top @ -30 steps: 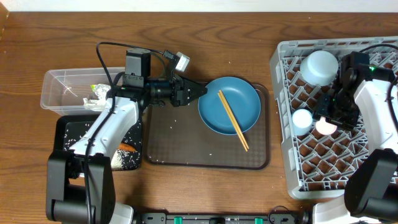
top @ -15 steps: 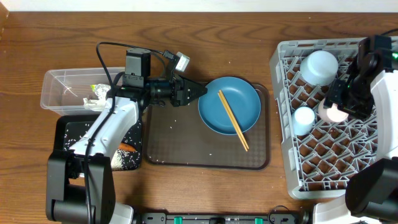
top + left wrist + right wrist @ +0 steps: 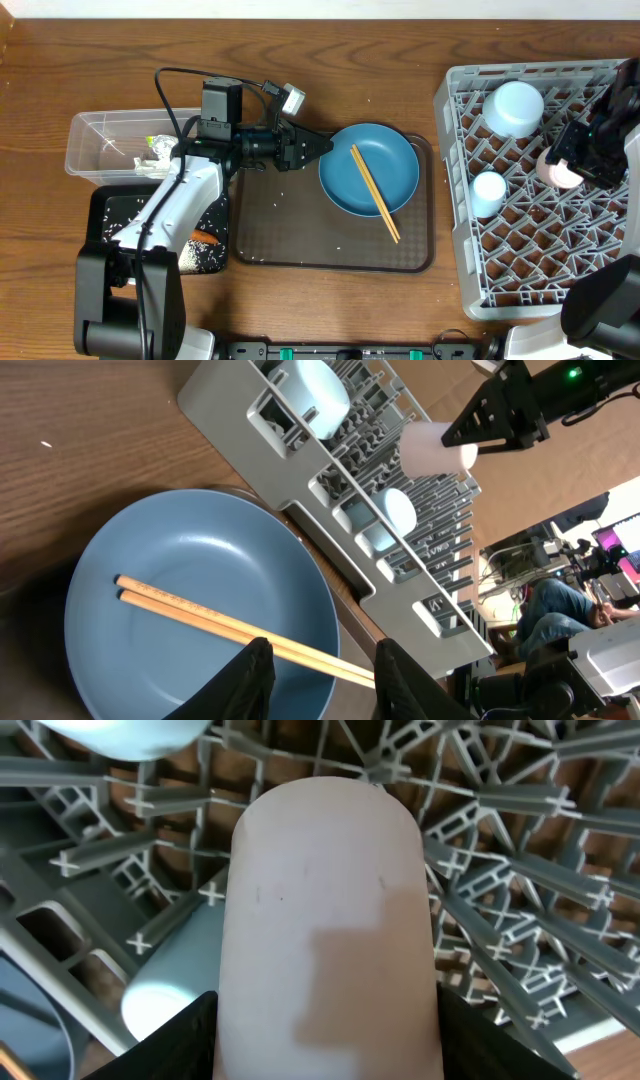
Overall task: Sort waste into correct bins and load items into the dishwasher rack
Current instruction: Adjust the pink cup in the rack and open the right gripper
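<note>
Pink cup (image 3: 330, 920): gripped by right gripper (image 3: 330, 1055) above rack (image 3: 520, 270); may topple if dropped from height. Left gripper (image 3: 325, 665): part-open, empty, at plate (image 3: 180, 560) edge.

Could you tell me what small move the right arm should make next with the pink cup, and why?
Probably lower it: the right end effector holds the small pink plastic cup above the large grey lattice dishwasher rack, clear of the grid, with free cells beside the small light-blue cup.
</note>
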